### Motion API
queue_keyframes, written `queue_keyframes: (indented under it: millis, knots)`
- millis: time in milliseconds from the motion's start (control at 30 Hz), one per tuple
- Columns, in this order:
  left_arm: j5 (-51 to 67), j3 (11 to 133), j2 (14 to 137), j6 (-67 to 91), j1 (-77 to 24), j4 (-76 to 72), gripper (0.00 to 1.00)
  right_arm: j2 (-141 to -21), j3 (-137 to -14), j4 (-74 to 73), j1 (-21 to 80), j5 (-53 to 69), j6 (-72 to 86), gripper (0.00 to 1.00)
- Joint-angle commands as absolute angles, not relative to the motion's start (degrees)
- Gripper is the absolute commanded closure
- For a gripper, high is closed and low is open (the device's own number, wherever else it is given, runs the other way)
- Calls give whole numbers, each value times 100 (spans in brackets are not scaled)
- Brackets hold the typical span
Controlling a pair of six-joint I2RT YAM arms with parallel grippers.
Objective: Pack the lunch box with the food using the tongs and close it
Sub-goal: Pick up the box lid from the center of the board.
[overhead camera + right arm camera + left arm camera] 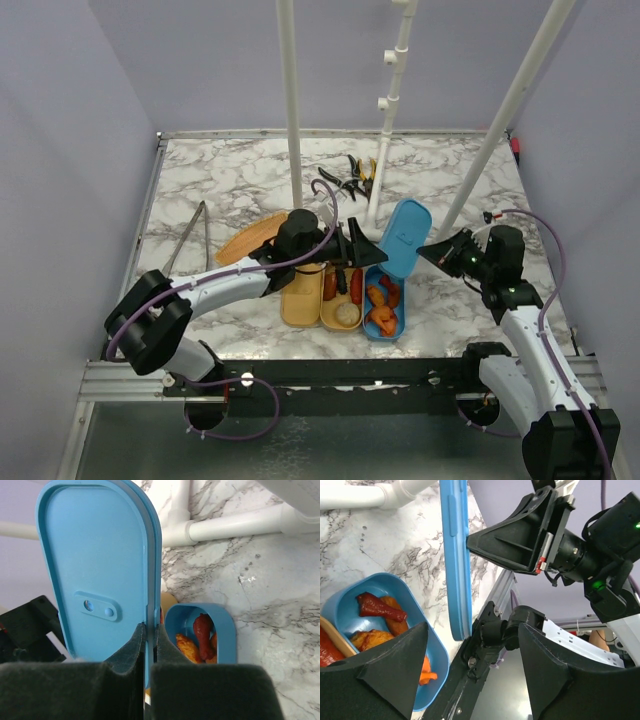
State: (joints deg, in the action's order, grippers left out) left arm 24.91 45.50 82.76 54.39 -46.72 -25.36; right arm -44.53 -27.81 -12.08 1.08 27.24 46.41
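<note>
The lunch box lies near the table's front edge, with tan trays and a blue end tray. The food shows as red sausages, a beige ball and orange pieces, and again as a red sausage. My right gripper is shut on the edge of the blue lid, which it holds tilted upright beside the blue tray. My left gripper hangs open and empty over the box, next to the lid. The tongs lie at the far left.
A tan lid lies left of the box. Black-and-yellow pliers lie at the back. Three white pipes rise from the table behind the box. The table's metal front rail runs just below the box.
</note>
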Motion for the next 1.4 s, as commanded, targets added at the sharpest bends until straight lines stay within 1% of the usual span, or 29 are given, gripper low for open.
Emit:
queue_keyframes:
  millis: [0,67,100,233,300,400,433,467,500,600,667,733,833,933,1067,1233,1367]
  knots:
    - [2301,4961,8659,5388,-4852,-2698,26,-4429,-2911,-699,141,3124,4666,99]
    - [2298,5072,8774,5378,-4904,-2698,27,-4442,-2901,-662,141,3130,4688,99]
    - [2283,5104,8818,5362,-4934,-2698,29,-4455,-2894,-656,145,3118,4678,99]
    - [2265,5202,8939,5206,-5049,-2698,55,-4571,-2799,-539,141,3039,4667,99]
    - [2122,5222,8952,5090,-5089,-2637,71,-4618,-2742,-416,142,3037,4697,99]
    - [1776,5385,8917,4705,-5204,-2204,94,-4704,-2729,-442,141,2938,4657,99]
    - [1629,5451,8901,4566,-5252,-2033,100,-4735,-2737,-473,141,2912,4624,99]
    - [1445,5516,8876,4378,-5310,-1846,100,-4759,-2748,-512,141,2879,4612,99]
    - [1251,5589,8839,4155,-5387,-1661,100,-4796,-2757,-555,141,2857,4577,97]
    - [266,5849,8675,3336,-5723,-950,100,-4828,-2863,-831,145,2719,4537,64]
    - [-580,6014,8583,2767,-6003,-522,100,-4747,-2908,-1016,141,2566,4608,47]
    - [-1243,6126,8502,2391,-6207,-234,100,-4635,-2958,-1162,141,2476,4730,36]
    - [-2121,6263,8401,1985,-6485,49,100,-4533,-3127,-1470,141,2446,5097,33]
    - [-2910,6365,8396,1709,-6689,377,100,-4410,-3251,-1620,141,2537,5553,32]
    - [-3609,6567,8570,1567,-6799,811,100,-4227,-3421,-1583,141,2700,6047,32]
    - [-3892,6777,8777,1392,-7027,1002,100,-4427,-3849,-1357,141,3007,6309,32]
    - [-3682,6930,8924,1129,-7192,1028,100,-4665,-4515,-1720,274,2717,5928,32]
